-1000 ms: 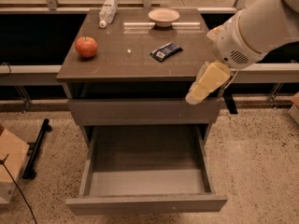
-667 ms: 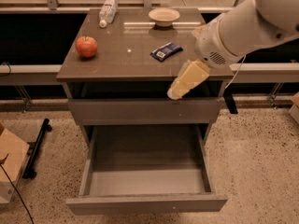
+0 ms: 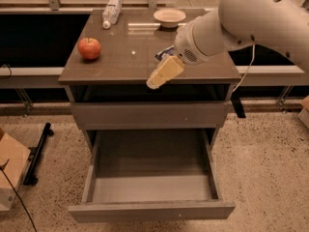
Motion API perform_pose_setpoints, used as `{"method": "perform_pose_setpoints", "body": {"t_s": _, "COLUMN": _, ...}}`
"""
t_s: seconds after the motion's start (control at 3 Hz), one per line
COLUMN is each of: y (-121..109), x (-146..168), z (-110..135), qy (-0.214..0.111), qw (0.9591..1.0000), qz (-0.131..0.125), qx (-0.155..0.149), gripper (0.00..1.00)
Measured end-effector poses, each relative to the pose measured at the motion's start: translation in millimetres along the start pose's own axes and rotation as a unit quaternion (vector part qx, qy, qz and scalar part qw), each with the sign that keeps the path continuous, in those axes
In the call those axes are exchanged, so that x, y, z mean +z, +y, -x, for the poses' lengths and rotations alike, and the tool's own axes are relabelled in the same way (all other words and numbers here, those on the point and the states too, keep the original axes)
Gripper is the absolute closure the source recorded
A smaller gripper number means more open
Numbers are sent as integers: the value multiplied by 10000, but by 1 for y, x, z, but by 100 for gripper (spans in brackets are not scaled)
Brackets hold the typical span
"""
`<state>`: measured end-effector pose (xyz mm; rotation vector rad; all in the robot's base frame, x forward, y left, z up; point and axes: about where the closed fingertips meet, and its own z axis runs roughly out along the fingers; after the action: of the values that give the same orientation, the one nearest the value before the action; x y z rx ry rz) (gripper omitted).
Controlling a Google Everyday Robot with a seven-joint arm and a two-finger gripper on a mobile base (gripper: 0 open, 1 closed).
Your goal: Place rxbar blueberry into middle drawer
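The rxbar blueberry (image 3: pixel 163 53) lies on the brown cabinet top (image 3: pixel 125 57), right of centre. Only a small dark-blue corner with a white patch shows from behind my arm. My gripper (image 3: pixel 164 73), cream-coloured, hangs over the front part of the top, just in front of the bar and a little left of it. It holds nothing that I can see. The middle drawer (image 3: pixel 152 170) is pulled wide open below, and its smooth grey box interior is bare.
A red apple (image 3: pixel 90 48) sits at the left of the top. A clear plastic bottle (image 3: pixel 111 12) lies at the back left and a shallow bowl (image 3: pixel 169 17) at the back centre. A closed grey drawer front (image 3: pixel 149 115) is above the open drawer. A cardboard box (image 3: pixel 9 173) stands on the floor at left.
My arm and gripper have swung left and back, from beside the cabinet's right front to over the top, and now cover most of the bar.
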<state>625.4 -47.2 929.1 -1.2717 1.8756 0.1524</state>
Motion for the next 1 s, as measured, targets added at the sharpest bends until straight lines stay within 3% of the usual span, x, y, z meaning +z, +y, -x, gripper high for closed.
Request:
{"method": "perform_pose_setpoints", "body": {"t_s": 0.33, "y": -24, "x": 27, "z": -9, "qy": 4, "qw": 9996, "qz": -54, "qx": 271, "gripper": 0}}
{"method": "perform_pose_setpoints", "body": {"t_s": 1.0, "y": -28, "x": 38, "z": -16, "qy": 1, "qw": 9990, "qz": -41, "qx": 439, "gripper": 0}}
